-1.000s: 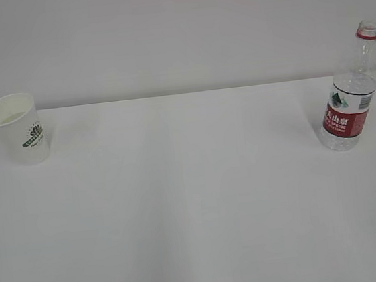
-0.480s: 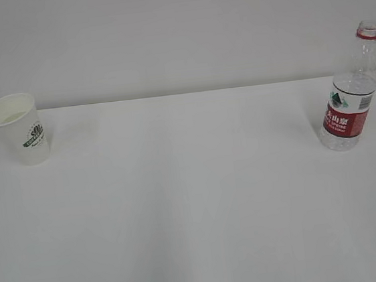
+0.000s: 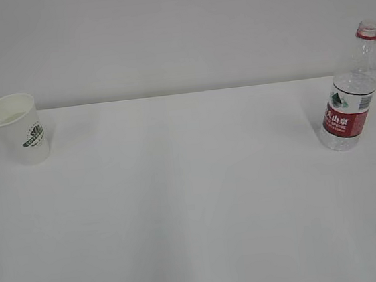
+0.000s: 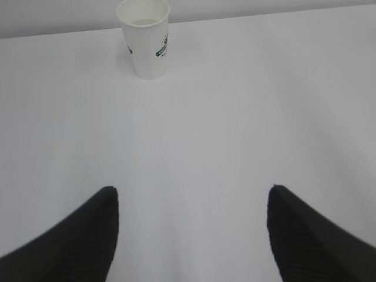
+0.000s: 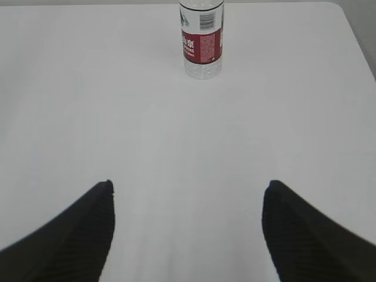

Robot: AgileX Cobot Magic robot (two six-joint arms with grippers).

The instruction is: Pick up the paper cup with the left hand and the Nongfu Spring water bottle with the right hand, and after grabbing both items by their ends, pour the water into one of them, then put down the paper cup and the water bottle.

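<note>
Both pincers spread and empty, 2 targets waiting at the far side of the table.

The left gripper (image 4: 191,202) has its jaws wide apart, lined up on the small white tapered paper cup with the dark green logo (image 4: 144,38), upright at 12 o'clock, well ahead. The right gripper (image 5: 187,200) is just as spread, the clear ribbed Nongfu Spring water bottle with red-and-white label (image 5: 201,41) upright at 12 o'clock, uncapped in the exterior view. I'd drive each straight in low and close on the lower body, squeezing the cup gently. The bare white table (image 3: 194,201) lies open between them; the cup at 9 o'clock and the bottle at 3 both stand near the side edges.
</note>
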